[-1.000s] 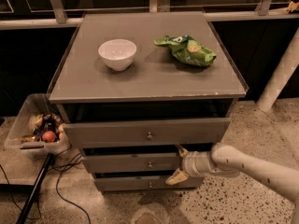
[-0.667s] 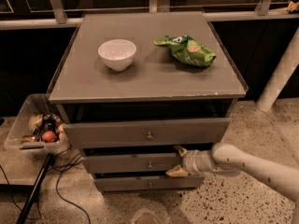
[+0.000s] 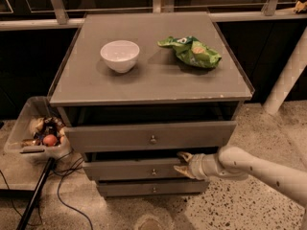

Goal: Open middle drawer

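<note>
The claw point(image 3: 183, 164) has shifted since a second ago: its lower finger has come up toward the upper one, and the tips now sit higher against the right end of the middle drawer point(image 3: 134, 170). That drawer has come out a little. It lies between the top drawer point(image 3: 115, 137), which stands partly out, and the bottom drawer point(image 3: 124, 189), and it is barely out itself. The claw's fingers are apart, one at the front's top edge and one on its face, to the right of the knob point(image 3: 153, 171). My guess is a grip is being set and the pull has just started. On the surface point(image 3: 144, 87) rest a bowl point(image 3: 120, 55) and a green bag point(image 3: 191, 51).
</note>
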Controlling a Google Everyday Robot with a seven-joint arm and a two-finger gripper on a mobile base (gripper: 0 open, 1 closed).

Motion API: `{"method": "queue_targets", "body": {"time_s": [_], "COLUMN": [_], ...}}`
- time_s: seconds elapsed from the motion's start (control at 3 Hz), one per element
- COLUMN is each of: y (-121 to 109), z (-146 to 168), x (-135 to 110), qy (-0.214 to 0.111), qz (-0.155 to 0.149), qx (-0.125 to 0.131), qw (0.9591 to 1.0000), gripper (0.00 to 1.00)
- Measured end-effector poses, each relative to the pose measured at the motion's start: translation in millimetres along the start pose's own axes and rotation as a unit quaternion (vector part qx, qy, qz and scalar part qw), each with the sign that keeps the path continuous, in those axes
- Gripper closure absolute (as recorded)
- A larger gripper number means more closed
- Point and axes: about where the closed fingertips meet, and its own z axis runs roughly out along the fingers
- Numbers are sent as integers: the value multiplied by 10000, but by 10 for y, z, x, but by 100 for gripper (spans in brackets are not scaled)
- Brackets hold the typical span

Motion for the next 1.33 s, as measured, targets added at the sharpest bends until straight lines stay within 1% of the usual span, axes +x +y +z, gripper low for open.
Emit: {"method": "queue_targets", "body": {"time_s": [0.33,0.67,1.0,1.33], "y": [-16,-13,38,15], "z": [-7,-7,9,0], "x": [-13,-23,-30,-44], "qy": [0,-13,-59,-60], "qz": [0,5,31,32], "qx": [-1,-22,-81,-81], "qw": [10000,10000,9999,9999], "gripper": [100,100,100,100]}}
